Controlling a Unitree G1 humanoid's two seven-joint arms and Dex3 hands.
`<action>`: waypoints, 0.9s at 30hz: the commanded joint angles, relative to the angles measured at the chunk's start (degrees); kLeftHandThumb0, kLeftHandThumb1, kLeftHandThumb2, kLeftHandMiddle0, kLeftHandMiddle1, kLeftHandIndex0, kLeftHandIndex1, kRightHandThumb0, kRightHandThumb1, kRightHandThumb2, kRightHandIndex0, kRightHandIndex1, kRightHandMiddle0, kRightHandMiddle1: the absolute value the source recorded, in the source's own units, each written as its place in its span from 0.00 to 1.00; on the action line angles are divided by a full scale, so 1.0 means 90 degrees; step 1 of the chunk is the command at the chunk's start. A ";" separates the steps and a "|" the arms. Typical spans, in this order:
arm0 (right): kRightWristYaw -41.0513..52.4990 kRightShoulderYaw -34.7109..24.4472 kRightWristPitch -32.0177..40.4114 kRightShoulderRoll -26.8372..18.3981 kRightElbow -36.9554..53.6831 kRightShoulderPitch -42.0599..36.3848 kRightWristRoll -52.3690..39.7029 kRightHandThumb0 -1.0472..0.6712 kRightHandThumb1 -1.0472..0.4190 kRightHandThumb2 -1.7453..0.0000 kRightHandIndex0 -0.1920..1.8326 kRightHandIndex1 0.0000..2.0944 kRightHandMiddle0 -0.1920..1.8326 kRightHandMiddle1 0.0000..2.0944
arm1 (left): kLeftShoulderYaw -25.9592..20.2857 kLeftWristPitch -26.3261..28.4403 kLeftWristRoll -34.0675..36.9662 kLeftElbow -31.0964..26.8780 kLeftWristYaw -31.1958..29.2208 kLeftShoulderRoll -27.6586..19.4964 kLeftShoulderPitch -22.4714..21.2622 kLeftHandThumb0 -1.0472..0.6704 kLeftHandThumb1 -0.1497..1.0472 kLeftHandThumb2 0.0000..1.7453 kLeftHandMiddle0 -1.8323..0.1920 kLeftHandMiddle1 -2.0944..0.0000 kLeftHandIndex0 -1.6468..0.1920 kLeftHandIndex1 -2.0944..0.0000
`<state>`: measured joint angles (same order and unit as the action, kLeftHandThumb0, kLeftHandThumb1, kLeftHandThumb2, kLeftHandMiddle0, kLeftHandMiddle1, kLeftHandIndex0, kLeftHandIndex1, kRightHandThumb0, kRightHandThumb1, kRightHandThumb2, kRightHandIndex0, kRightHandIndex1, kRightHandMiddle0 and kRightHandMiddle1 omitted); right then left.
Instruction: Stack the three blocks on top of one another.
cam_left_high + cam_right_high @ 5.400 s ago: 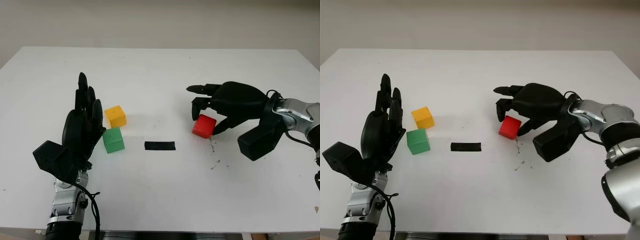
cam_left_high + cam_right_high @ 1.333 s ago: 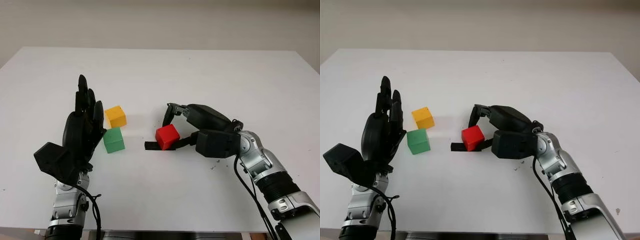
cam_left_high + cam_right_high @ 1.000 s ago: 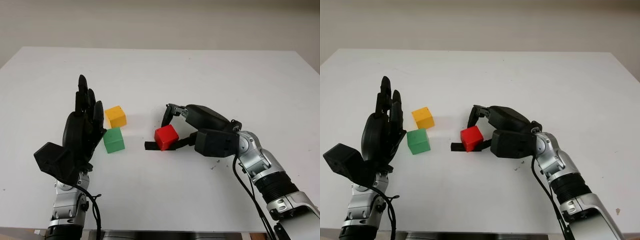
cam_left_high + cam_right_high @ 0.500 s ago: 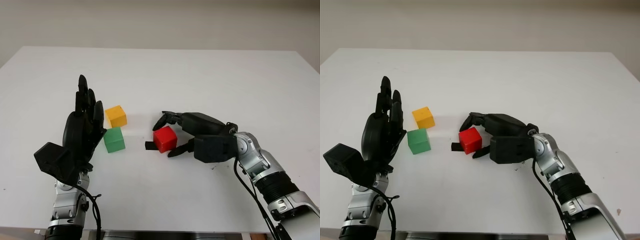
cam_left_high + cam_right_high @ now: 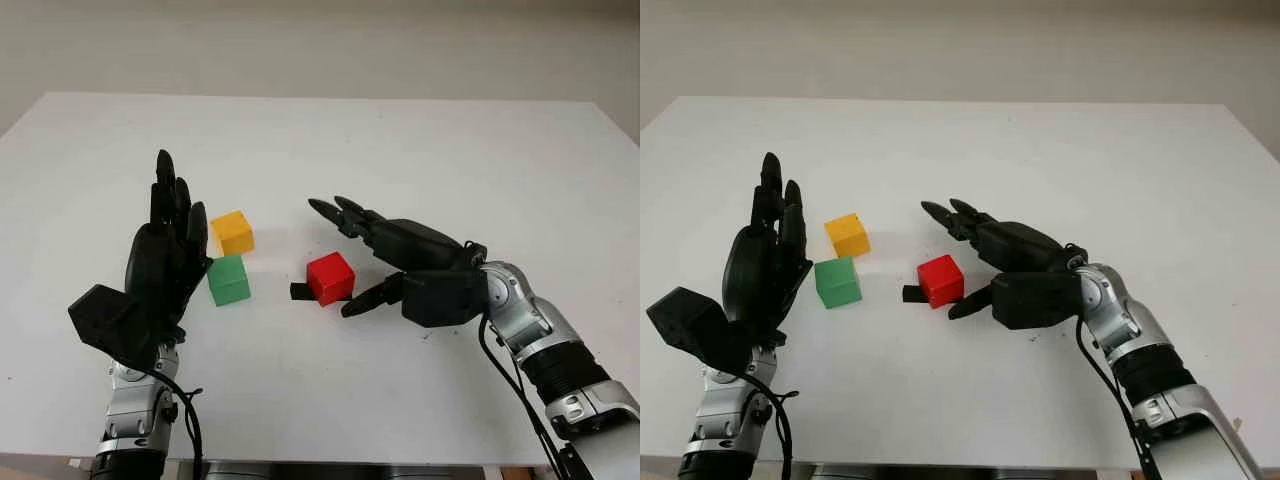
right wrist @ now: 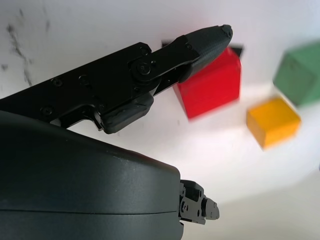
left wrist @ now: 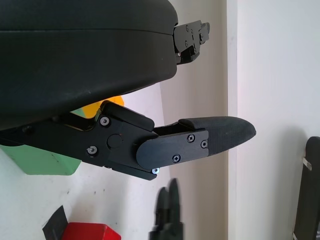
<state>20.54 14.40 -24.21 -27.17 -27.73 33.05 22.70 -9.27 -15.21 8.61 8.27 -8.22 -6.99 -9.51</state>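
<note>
Three separate blocks, right hand (image 5: pixel 345 255) open

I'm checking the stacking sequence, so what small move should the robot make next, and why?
Probably draw the right hand back from the red block, which sits on the black strip with that hand open beside it. Then the left hand, open beside the green block and yellow block, could bring one over.

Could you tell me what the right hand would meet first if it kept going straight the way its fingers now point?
Probably nothing soon. The right hand, open beside the red block, points up-left toward the table's far side; its upper fingers would likely pass behind the red block and beyond the yellow block, though depth is unclear.
</note>
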 commanded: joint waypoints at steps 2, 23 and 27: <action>-0.0057 -0.0451 0.0272 0.0048 0.0365 -0.0033 -0.0515 0.09 0.05 0.96 0.00 0.00 0.00 0.00 | -0.0025 -0.0034 -0.0055 -0.0094 0.0023 -0.0069 0.0030 0.18 1.00 0.33 1.00 1.00 1.00 1.00; -0.1063 -0.2805 0.2977 0.1864 0.2369 -0.1603 -0.4544 0.19 0.00 0.62 0.00 0.00 0.00 0.00 | -0.0507 0.0339 -0.0863 -0.0045 0.0017 -0.1962 -0.1397 0.21 1.00 0.20 0.95 0.96 0.94 0.96; -0.1017 -0.2942 0.2967 0.1894 0.2363 -0.1746 -0.4689 0.18 0.00 0.63 0.00 0.00 0.00 0.00 | -0.0388 0.0416 -0.1275 0.0085 -0.0414 -0.2843 -0.1933 0.32 0.99 0.04 0.80 0.95 0.78 0.92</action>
<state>11.30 -11.58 2.48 -10.45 -7.54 17.68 -19.02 -13.46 -10.48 -1.30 8.59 -11.32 -30.24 -25.20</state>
